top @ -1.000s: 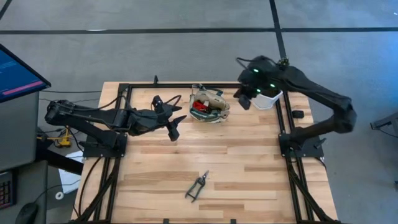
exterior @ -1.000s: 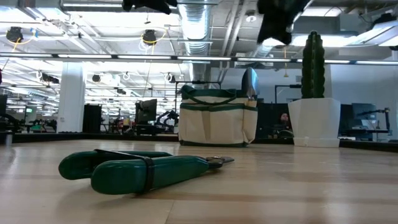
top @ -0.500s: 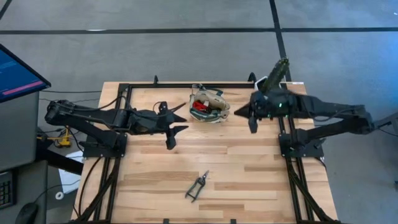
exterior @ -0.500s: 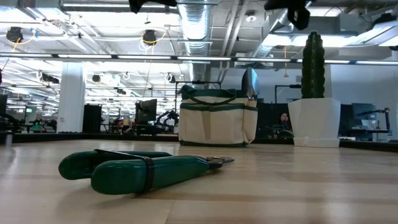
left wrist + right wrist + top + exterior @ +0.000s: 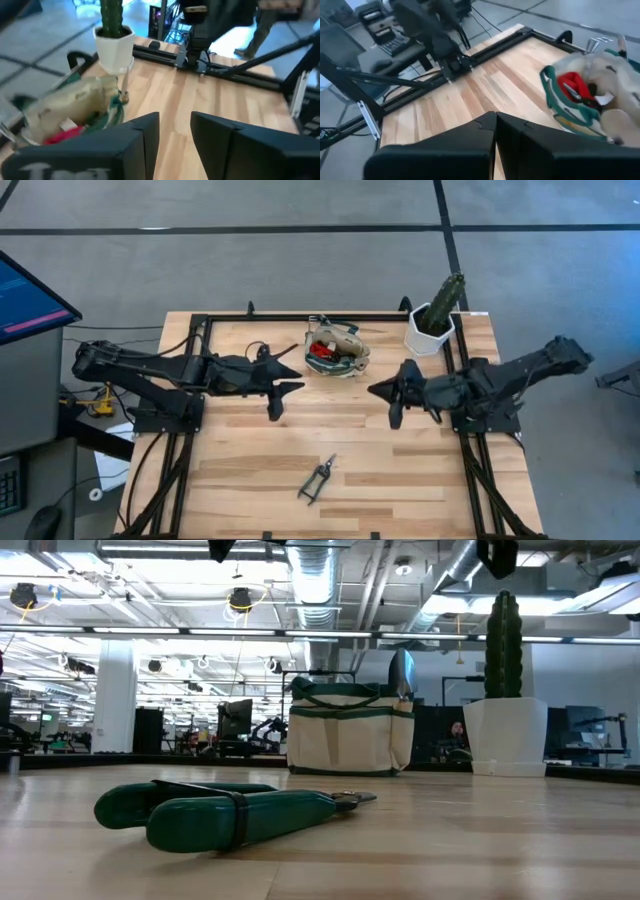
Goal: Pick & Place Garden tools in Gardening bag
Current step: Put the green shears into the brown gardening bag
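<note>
Bag [image 5: 336, 350] sits near the far edge of the table [image 5: 400, 470], mid-width, w/ a red-headed tool [image 5: 320, 350] inside; that only shows from above and in the wrist views. Low view gives the bag's cream side and green trim, plus a metal trowel [image 5: 402, 673] standing up out of it. Shears [image 5: 318, 478] lie alone near the front edge, well apart from the bag; low view shows their green handles up close. Left gripper [image 5: 282, 388] hovers left of the bag, fingers apart w/ a gap, nothing held. Right gripper [image 5: 388, 394] hovers right of the bag; its wrist view shows the fingers pressed together, empty. Cactus pot [image 5: 430, 330] stands at the far right corner.
</note>
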Controlling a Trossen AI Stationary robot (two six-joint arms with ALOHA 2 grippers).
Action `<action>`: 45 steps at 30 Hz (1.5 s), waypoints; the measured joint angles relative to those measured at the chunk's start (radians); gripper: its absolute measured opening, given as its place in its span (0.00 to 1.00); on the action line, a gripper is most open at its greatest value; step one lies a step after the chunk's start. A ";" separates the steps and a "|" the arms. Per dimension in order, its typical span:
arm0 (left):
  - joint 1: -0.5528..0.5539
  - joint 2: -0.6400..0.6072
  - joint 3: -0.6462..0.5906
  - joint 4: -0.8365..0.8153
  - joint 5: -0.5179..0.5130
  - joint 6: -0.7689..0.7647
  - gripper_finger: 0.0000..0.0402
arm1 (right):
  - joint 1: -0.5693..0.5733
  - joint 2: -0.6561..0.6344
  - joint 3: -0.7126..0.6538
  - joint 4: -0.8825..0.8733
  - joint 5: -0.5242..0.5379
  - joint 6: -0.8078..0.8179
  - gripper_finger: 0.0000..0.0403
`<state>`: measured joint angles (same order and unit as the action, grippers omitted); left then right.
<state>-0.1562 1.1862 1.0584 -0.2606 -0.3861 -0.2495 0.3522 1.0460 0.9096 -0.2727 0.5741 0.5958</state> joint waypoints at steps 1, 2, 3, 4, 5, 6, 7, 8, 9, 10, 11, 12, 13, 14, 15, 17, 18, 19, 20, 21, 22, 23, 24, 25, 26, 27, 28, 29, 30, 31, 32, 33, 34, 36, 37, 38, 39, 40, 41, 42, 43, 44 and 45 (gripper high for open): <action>-0.001 0.000 0.000 -0.003 0.000 -0.037 0.24 | 0.018 0.008 0.000 0.005 0.020 0.006 0.00; -0.005 0.000 0.000 -0.003 -0.001 -0.067 0.23 | 0.035 0.017 0.000 0.020 0.038 0.016 0.00; -0.015 0.000 0.000 -0.004 -0.002 -0.089 0.21 | 0.050 0.027 0.000 0.033 0.053 0.031 0.00; -0.027 0.000 0.000 -0.004 -0.004 -0.100 0.19 | 0.065 0.037 0.000 0.031 0.067 0.048 0.00; -0.040 0.000 0.000 -0.004 -0.005 -0.103 0.16 | 0.080 0.045 0.000 0.027 0.083 0.064 0.00; -0.053 0.000 0.000 -0.004 -0.001 -0.104 0.12 | 0.094 0.054 0.000 0.027 0.098 0.079 0.00; -0.068 0.000 0.000 -0.005 -0.001 -0.104 0.08 | 0.108 0.061 0.000 0.027 0.111 0.089 0.00; -0.084 0.000 0.000 -0.004 -0.003 -0.105 0.04 | 0.123 0.067 0.000 0.027 0.120 0.098 0.00; -0.095 0.000 0.000 -0.003 -0.010 -0.106 0.02 | 0.140 0.071 0.000 0.027 0.131 0.109 0.00; -0.108 0.000 0.000 -0.004 -0.021 -0.107 0.02 | 0.155 0.073 0.000 0.027 0.140 0.114 0.00; -0.120 0.000 0.001 -0.005 -0.034 -0.108 0.01 | 0.171 0.073 0.000 0.028 0.147 0.114 0.00; -0.132 0.000 0.003 -0.007 -0.043 -0.117 0.01 | 0.190 0.073 0.000 0.027 0.157 0.114 0.00; -0.140 0.000 0.007 -0.007 -0.049 -0.129 0.00 | 0.208 0.073 0.000 0.028 0.167 0.113 0.00; -0.150 0.000 0.013 -0.007 -0.051 -0.135 0.00 | 0.224 0.071 0.000 0.027 0.174 0.111 0.00; -0.162 0.000 0.019 -0.006 -0.056 -0.137 0.00 | 0.242 0.067 0.000 0.026 0.182 0.106 0.00; -0.188 0.012 0.032 -0.006 -0.093 -0.140 0.00 | 0.278 0.054 0.000 0.027 0.199 0.092 0.00; -0.202 0.020 0.038 -0.007 -0.113 -0.143 0.00 | 0.296 0.047 0.000 0.027 0.208 0.078 0.00; -0.215 0.032 0.046 -0.012 -0.131 -0.150 0.00 | 0.313 0.039 0.000 0.029 0.213 0.068 0.00; -0.225 0.048 0.057 -0.010 -0.146 -0.156 0.00 | 0.327 0.030 0.000 0.030 0.213 0.063 0.00; -0.236 0.068 0.068 -0.005 -0.159 -0.168 0.00 | 0.342 0.023 0.000 0.030 0.213 0.061 0.00; -0.247 0.090 0.078 -0.005 -0.166 -0.178 0.00 | 0.356 0.014 0.000 0.029 0.213 0.059 0.00; -0.256 0.115 0.088 -0.007 -0.169 -0.181 0.00 | 0.371 0.007 0.000 0.030 0.213 0.051 0.00; -0.267 0.145 0.101 -0.011 -0.175 -0.183 0.00 | 0.385 -0.001 0.000 0.031 0.212 0.033 0.00; -0.273 0.178 0.117 -0.009 -0.183 -0.188 0.00 | 0.401 -0.009 0.000 0.032 0.212 0.012 0.00; -0.282 0.210 0.131 -0.009 -0.192 -0.200 0.00 | 0.417 -0.019 0.000 0.034 0.212 -0.009 0.00; -0.289 0.240 0.147 -0.012 -0.194 -0.212 0.00 | 0.430 -0.030 0.000 0.038 0.212 -0.028 0.00; -0.293 0.267 0.164 -0.011 -0.194 -0.228 0.00 | 0.440 -0.042 0.000 0.040 0.212 -0.046 0.00; -0.297 0.295 0.180 -0.009 -0.194 -0.245 0.00 | 0.448 -0.055 0.000 0.041 0.212 -0.063 0.00; -0.299 0.318 0.193 -0.008 -0.194 -0.261 0.00 | 0.455 -0.068 0.000 0.040 0.212 -0.080 0.00; -0.304 0.337 0.205 -0.012 -0.194 -0.280 0.00 | 0.460 -0.079 0.000 0.037 0.212 -0.098 0.00; -0.308 0.355 0.217 -0.025 -0.194 -0.306 0.00 | 0.462 -0.090 0.000 0.034 0.212 -0.114 0.00; -0.309 0.371 0.234 -0.050 -0.195 -0.339 0.00 | 0.464 -0.101 0.000 0.029 0.213 -0.131 0.00; -0.309 0.384 0.251 -0.085 -0.195 -0.377 0.00 | 0.464 -0.112 0.000 0.021 0.213 -0.143 0.00; -0.317 0.402 0.284 -0.187 -0.192 -0.454 0.00 | 0.464 -0.132 0.000 0.002 0.212 -0.154 0.00; -0.319 0.411 0.298 -0.236 -0.190 -0.492 0.00 | 0.464 -0.139 0.000 -0.010 0.213 -0.153 0.00; -0.321 0.420 0.310 -0.275 -0.183 -0.530 0.00 | 0.464 -0.146 0.000 -0.025 0.213 -0.153 0.00; -0.323 0.428 0.319 -0.304 -0.167 -0.563 0.00 | 0.464 -0.150 0.000 -0.037 0.213 -0.153 0.00; -0.324 0.435 0.327 -0.327 -0.145 -0.593 0.00 | 0.464 -0.152 0.000 -0.051 0.213 -0.153 0.00; -0.324 0.443 0.335 -0.336 -0.124 -0.616 0.00 | 0.464 -0.152 0.000 -0.064 0.213 -0.153 0.00; -0.325 0.453 0.341 -0.331 -0.101 -0.633 0.00 | 0.464 -0.152 0.000 -0.076 0.213 -0.153 0.00; -0.325 0.464 0.344 -0.328 -0.082 -0.653 0.00 | 0.464 -0.152 0.000 -0.087 0.213 -0.152 0.00; -0.325 0.477 0.344 -0.332 -0.062 -0.672 0.00 | 0.464 -0.151 0.000 -0.094 0.213 -0.147 0.00; -0.325 0.492 0.344 -0.336 -0.041 -0.689 0.00 | 0.464 -0.150 0.000 -0.100 0.213 -0.137 0.00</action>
<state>-0.4812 1.6781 1.4029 -0.5967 -0.4272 -0.9390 0.8162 0.8963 0.9096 -0.3725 0.7872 0.4587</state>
